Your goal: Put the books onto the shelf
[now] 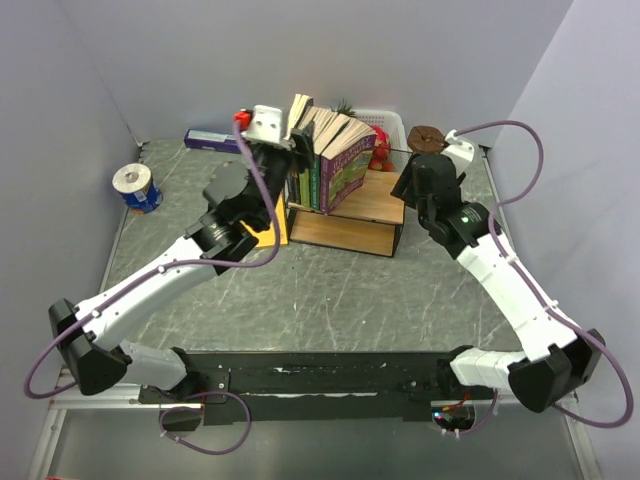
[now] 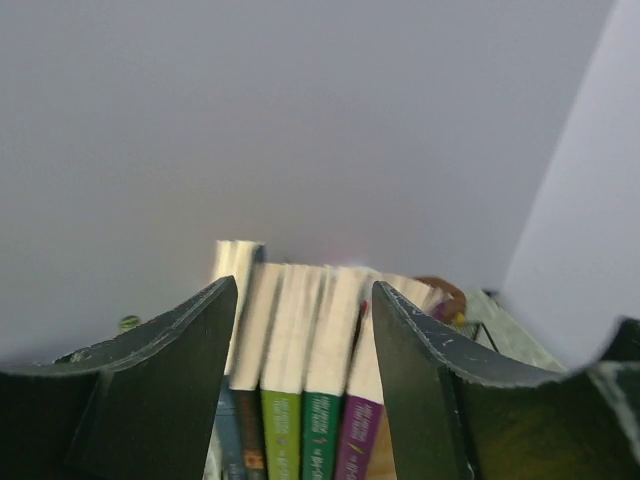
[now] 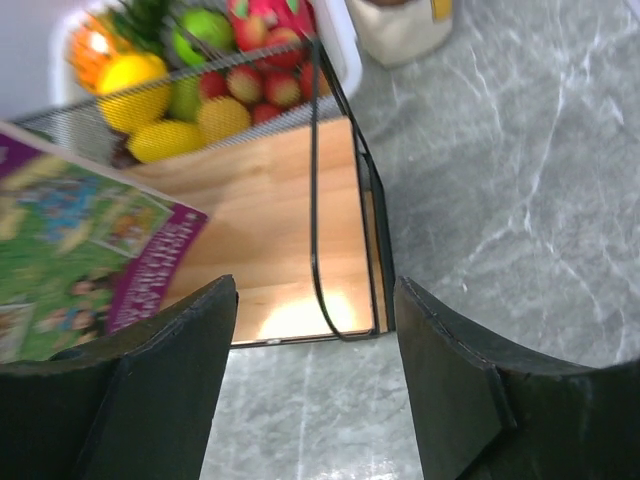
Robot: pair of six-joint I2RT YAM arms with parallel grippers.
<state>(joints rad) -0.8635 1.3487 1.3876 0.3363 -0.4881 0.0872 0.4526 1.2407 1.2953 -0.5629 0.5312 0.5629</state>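
Several books (image 1: pixel 338 162) stand in a row on the shelf (image 1: pixel 365 205), leaning to the right, with a purple cartoon cover on the outside. In the left wrist view the books (image 2: pixel 300 330) show blue, brown, green and purple spines. My left gripper (image 1: pixel 288 155) is at their left end, its fingers (image 2: pixel 190 340) clear of the row and open (image 2: pixel 303 288). My right gripper (image 1: pixel 403 190) hovers by the shelf's right end, open (image 3: pixel 315 290) with nothing in it, to the right of the purple book (image 3: pixel 80 250).
A white fruit basket (image 1: pixel 385 125) sits behind the shelf, with a brown-lidded jar (image 1: pixel 428 138) to its right. At the far left are a tape roll (image 1: pixel 135 187) and a blue box (image 1: pixel 212 140). Under my left arm lies something flat and yellow (image 1: pixel 270 232).
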